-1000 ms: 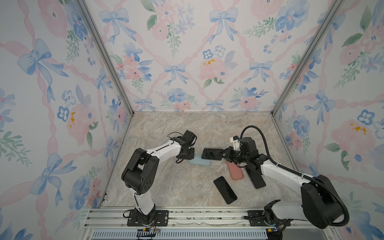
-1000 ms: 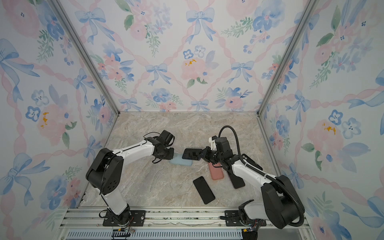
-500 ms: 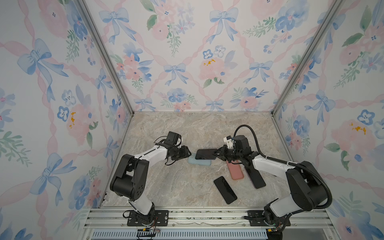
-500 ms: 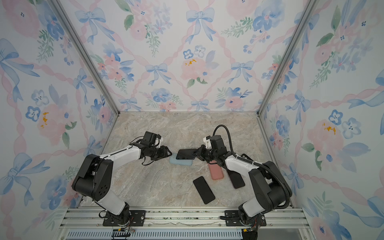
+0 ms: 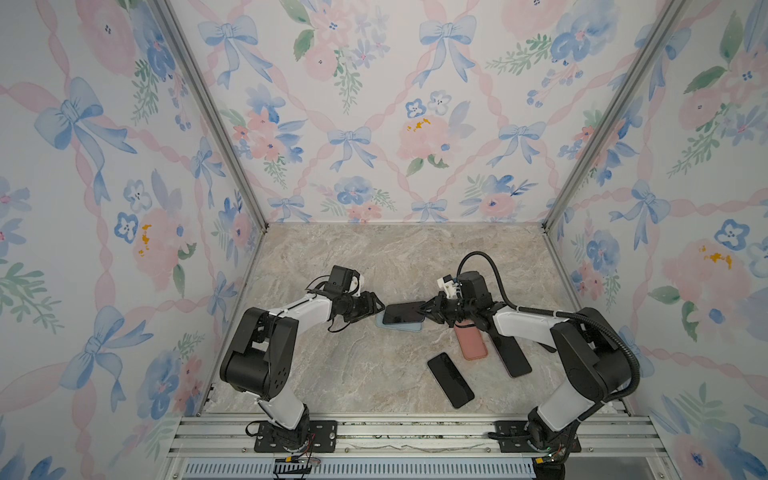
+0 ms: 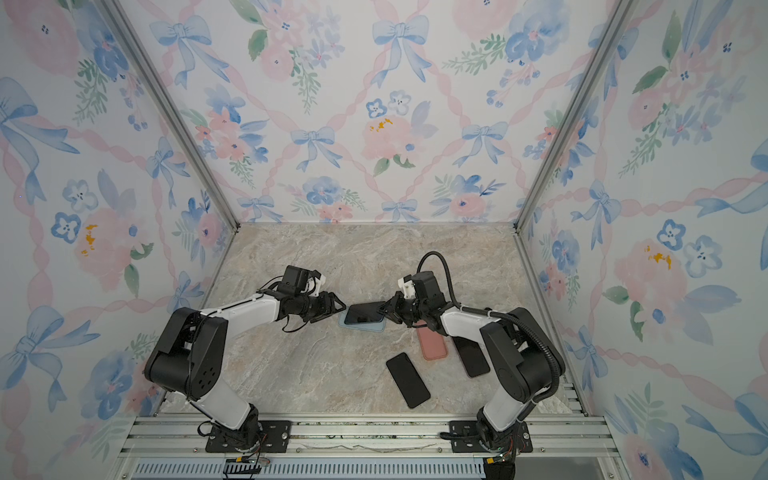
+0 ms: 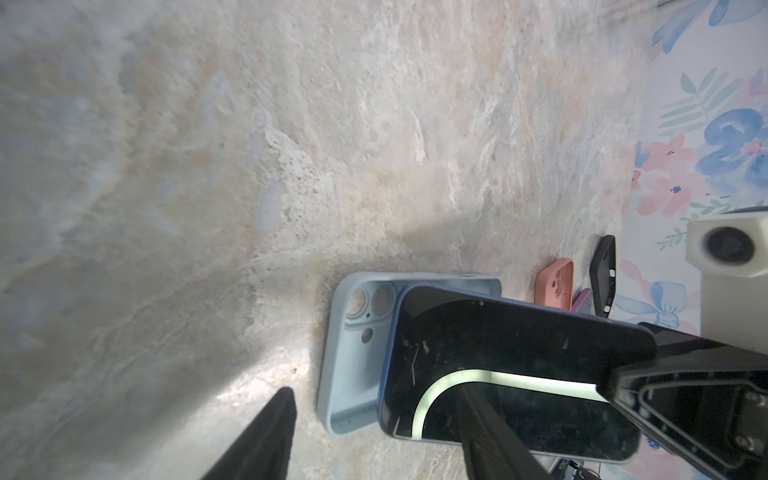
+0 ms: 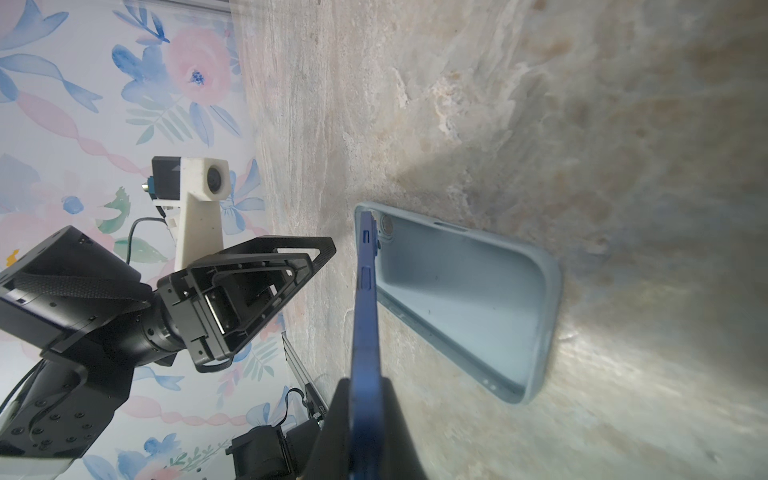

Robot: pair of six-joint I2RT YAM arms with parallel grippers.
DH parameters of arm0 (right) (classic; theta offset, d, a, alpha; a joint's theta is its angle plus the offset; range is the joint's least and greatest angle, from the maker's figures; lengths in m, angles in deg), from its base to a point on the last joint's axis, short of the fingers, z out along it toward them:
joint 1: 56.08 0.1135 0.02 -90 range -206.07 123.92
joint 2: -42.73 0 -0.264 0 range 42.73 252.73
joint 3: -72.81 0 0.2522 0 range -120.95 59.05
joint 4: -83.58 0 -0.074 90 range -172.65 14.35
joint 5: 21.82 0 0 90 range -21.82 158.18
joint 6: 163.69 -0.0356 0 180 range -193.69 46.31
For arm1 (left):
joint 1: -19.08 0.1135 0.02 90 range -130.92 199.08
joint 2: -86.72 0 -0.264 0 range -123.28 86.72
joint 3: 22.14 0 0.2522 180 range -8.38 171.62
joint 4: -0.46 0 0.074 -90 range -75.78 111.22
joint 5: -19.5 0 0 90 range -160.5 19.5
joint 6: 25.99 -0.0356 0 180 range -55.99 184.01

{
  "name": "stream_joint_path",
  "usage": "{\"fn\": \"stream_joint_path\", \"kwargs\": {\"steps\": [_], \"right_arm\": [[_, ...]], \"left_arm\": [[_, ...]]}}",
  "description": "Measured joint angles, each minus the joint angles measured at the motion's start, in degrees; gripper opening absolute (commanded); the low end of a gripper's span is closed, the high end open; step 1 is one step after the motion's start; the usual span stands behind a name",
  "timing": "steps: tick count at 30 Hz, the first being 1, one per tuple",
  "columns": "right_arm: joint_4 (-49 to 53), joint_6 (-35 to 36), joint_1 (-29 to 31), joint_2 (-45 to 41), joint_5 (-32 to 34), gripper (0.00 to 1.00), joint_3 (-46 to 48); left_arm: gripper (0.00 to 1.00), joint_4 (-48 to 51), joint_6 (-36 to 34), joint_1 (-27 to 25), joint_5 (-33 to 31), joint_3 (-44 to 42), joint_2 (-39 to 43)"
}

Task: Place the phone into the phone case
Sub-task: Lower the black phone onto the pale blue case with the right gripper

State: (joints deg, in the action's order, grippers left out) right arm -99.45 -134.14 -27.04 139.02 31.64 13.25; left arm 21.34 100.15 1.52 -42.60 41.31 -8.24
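Observation:
The phone, blue-edged with a black screen, hangs tilted over the light blue phone case, which lies open side up on the marble floor. My right gripper is shut on the phone's right end; in the right wrist view the fingers clamp the blue edge beside the case. My left gripper stands open at the phone's left end. In the left wrist view one finger lies over the screen and the other over bare floor beside the case; contact cannot be told.
A pink case, a dark phone and a black phone lie on the floor in front of the right arm. Flowered walls close the floor on three sides, and a metal rail runs along the front.
My right gripper has carried the phone leftward over the blue case. My left gripper has opened, let go of the case, and now faces the phone's left end.

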Motion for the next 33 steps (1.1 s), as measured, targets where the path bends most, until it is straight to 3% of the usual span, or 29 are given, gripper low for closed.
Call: {"fn": "stream_joint_path", "kwargs": {"steps": [33], "right_arm": [[-8.4,-1.1,0.0,8.9,-5.4,0.02,-2.3]], "left_arm": [[0.59,-6.4,3.1,-0.9,3.0,-3.6,-2.3]]}}
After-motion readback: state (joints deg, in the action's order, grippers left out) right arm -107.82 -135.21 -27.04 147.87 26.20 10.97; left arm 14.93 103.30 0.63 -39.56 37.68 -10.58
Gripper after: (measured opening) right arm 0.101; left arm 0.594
